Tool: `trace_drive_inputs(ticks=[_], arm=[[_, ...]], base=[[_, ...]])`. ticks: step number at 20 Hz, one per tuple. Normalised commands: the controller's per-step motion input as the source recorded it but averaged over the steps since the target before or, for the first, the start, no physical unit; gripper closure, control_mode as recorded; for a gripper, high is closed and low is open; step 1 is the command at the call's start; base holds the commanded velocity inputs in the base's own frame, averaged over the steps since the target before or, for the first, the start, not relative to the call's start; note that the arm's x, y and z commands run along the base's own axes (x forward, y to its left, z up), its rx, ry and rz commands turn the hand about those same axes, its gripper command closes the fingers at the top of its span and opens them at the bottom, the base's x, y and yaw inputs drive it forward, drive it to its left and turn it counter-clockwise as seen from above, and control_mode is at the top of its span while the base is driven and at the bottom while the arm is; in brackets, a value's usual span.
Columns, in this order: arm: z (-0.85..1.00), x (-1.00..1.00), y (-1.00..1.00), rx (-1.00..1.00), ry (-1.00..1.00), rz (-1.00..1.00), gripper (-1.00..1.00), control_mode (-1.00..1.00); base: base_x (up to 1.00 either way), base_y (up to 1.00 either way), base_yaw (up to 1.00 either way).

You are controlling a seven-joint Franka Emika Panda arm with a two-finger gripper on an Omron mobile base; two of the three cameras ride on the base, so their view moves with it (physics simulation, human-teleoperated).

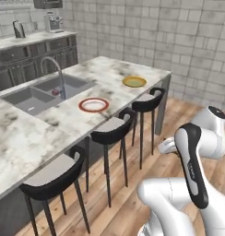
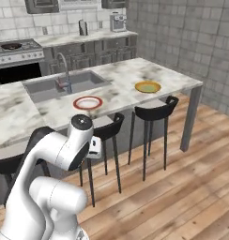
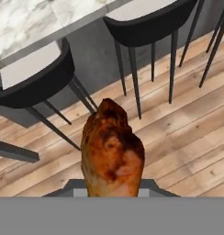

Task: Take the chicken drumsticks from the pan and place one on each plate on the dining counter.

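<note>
Arm (image 2: 64, 154) folded low, tool clamped tight.

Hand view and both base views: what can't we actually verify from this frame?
- Fingertips: the drumstick covers them in the hand view.
- Second drumstick: pan too small and far in the right base view to tell.
- Gripper in base views: hidden behind the arm's own links.
- Red object in sink: too small to identify.
</note>
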Motion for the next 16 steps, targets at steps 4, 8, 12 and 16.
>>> trace_drive_inputs(ticks=[4, 8, 12, 16], arm=[[0.00, 0.00, 0.00, 0.00, 0.00, 0.00, 1.00, 1.00], [0.00, 0.00, 0.00, 0.00, 0.00, 0.00, 1.00, 1.00], [0.00, 0.00, 0.00, 0.00, 0.00, 0.00, 1.00, 1.00], [0.00, 0.00, 0.00, 0.00, 0.00, 0.00, 1.00, 1.00]], base=[[0.54, -0.40, 0.39], [0.51, -0.21, 0.43], [0.61, -0.18, 0.41], [0.88, -0.41, 0.32]])
